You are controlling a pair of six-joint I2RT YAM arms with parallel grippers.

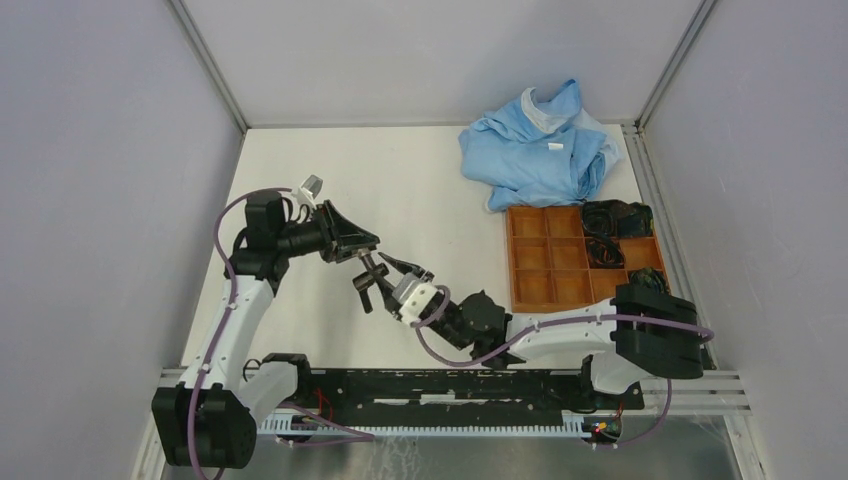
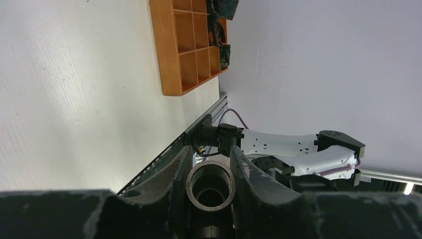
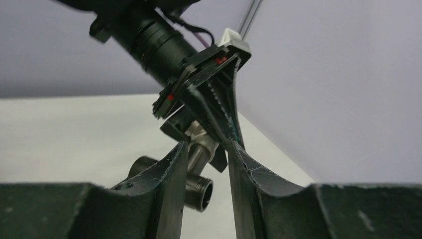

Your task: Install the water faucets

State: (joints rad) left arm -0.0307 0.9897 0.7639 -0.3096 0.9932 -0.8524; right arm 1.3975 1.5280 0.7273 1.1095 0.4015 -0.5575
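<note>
Both grippers meet above the table's middle. My left gripper (image 1: 366, 258) (image 2: 210, 149) is shut on a short dark grey faucet piece (image 2: 210, 166), whose threaded open end faces the wrist camera. In the right wrist view, the left gripper's fingers (image 3: 219, 109) hold that piece's silvery end from above. A T-shaped faucet fitting (image 3: 199, 191) hangs from it, stem up and threaded crossbar below. My right gripper (image 1: 380, 282) (image 3: 209, 145) reaches in from the lower right. Its fingers are opening around the T-fitting's stem. The crossbar's far end is hidden behind one finger.
An orange compartment tray (image 1: 530, 290) (image 2: 169, 59) sits at the right, with dark parts (image 1: 610, 220) in its right-hand cells. A crumpled blue cloth (image 1: 540, 150) lies behind it. The black mounting rail (image 1: 480, 385) runs along the near edge. Grey walls close in both sides.
</note>
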